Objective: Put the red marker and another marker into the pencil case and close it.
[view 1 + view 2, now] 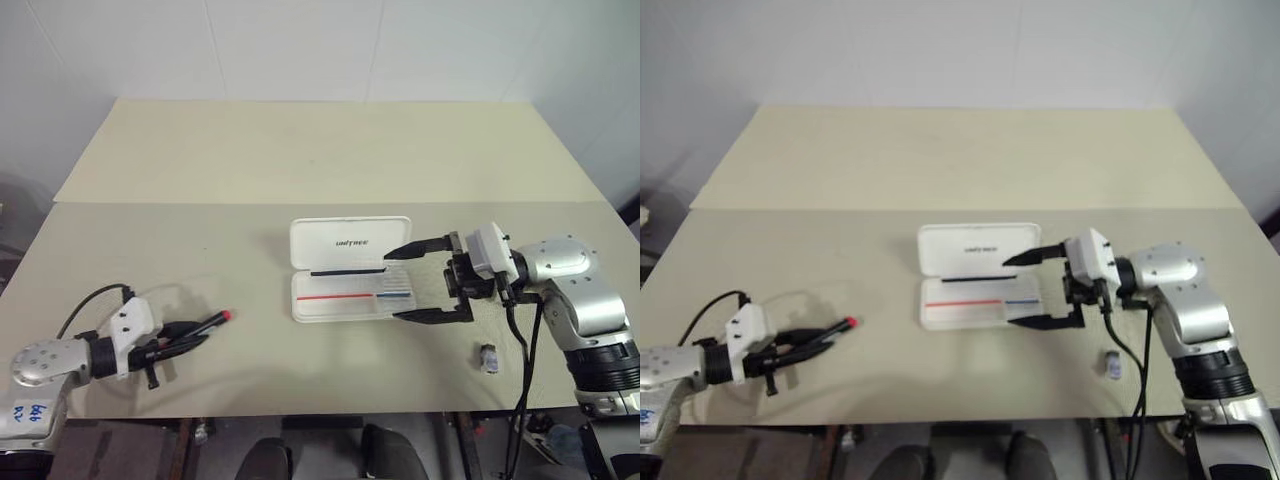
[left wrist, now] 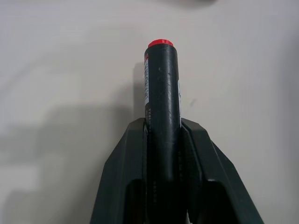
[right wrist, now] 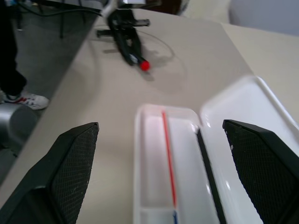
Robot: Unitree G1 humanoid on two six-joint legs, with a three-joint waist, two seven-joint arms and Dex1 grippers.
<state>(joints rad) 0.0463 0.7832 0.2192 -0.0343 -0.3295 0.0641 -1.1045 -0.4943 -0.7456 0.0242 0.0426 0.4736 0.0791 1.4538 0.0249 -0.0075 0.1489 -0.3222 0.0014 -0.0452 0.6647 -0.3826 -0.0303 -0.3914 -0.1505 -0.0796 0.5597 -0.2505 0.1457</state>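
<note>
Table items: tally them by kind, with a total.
Markers: 1, the red marker, held in the left gripper
Pencil cases: 1, the white pencil case, lying open
Small grey stubs: 1, the grey stub, near the table's front edge
Total: 3

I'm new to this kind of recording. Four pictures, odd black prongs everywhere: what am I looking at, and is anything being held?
A two-armed robot stands at a beige table. Two pictures look down from its head; the other two come from cameras on its wrists, so the black prongs are claw fingers. The left claw is shut on a slim black marker with a red end. The right claw is open beside the end of the open white hard plastic pencil case, one finger over the lid's corner and one by the tray's corner, holding nothing. A small grey stub lies near the table's front edge.
</note>
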